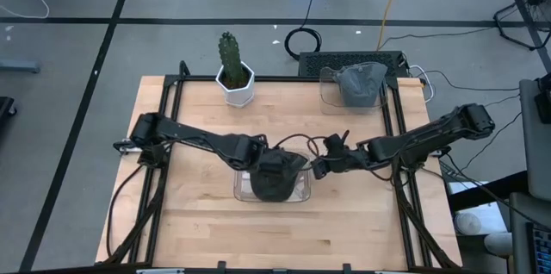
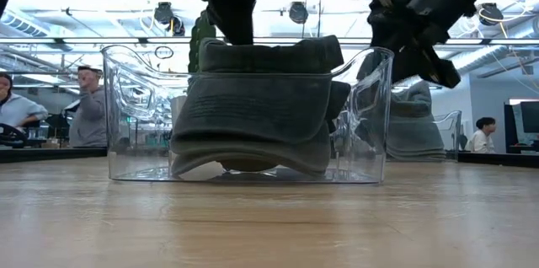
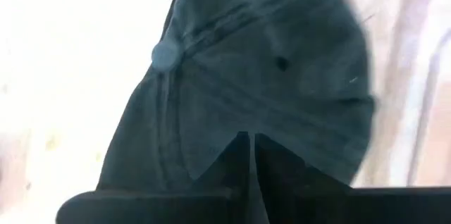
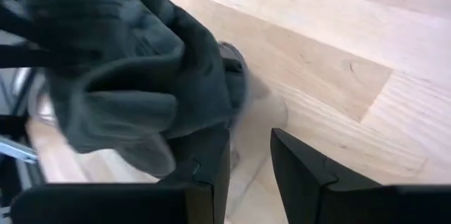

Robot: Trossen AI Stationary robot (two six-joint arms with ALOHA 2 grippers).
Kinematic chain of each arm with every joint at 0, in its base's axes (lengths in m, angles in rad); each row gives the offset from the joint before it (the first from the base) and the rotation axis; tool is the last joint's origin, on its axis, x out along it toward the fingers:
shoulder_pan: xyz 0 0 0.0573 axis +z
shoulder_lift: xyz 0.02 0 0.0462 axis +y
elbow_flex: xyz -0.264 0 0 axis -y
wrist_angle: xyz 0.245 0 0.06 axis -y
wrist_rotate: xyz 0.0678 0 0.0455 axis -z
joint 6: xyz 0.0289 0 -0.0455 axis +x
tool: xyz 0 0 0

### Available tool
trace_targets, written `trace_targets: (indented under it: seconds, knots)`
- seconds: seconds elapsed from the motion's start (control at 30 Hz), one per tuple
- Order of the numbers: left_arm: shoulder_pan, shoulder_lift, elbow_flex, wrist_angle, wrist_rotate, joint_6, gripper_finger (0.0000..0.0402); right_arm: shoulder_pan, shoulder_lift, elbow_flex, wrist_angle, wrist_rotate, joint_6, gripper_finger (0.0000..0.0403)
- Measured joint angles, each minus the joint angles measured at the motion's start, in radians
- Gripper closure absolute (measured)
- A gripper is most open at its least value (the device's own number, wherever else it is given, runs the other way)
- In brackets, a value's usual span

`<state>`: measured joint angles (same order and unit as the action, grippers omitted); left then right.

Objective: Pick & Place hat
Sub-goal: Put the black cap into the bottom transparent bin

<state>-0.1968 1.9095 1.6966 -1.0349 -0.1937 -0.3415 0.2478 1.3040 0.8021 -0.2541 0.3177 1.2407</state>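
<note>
While a dark grey fabric cap [image 1: 274,175] sits inside the clear plastic bin [image 2: 126,116], the left gripper [image 3: 250,155] rests on the cap's crown, fingers pinched together on the fabric to steady it. Just beside the bin, the right gripper [image 4: 248,155] hovers, fingers apart, empty.

A potted cactus [image 1: 232,69] stands at the table's [image 1: 362,231] far edge; people [image 2: 90,104] sit in the room behind.
</note>
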Motion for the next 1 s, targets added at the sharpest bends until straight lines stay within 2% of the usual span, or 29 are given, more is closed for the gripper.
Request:
trace_targets:
  seconds: [0.1,0.2,0.37,0.6,0.83,1.0]
  knots:
    - [-0.001,0.009,-0.007,-0.037,-0.017,-0.020,0.0366,0.000,-0.034,0.000,0.011,0.017,-0.001,0.0310]
    - [-0.001,0.020,-0.036,-0.034,0.016,-0.037,0.0366,0.000,-0.073,0.000,0.075,0.026,-0.077,0.0315]
    - [-0.002,0.019,-0.066,-0.048,0.054,-0.056,0.0366,-0.007,-0.113,0.018,0.082,0.023,-0.193,0.0351]
    - [-0.007,0.019,-0.068,-0.045,0.055,-0.091,0.0366,-0.024,-0.120,0.021,0.086,0.023,-0.214,0.0396]
    - [-0.019,0.044,-0.072,0.001,0.040,-0.144,0.0366,-0.025,-0.120,0.022,0.091,0.046,-0.264,0.0402]
    - [-0.010,0.037,-0.076,-0.042,0.050,-0.135,0.0366,-0.025,-0.120,0.021,0.089,0.048,-0.273,0.0402]
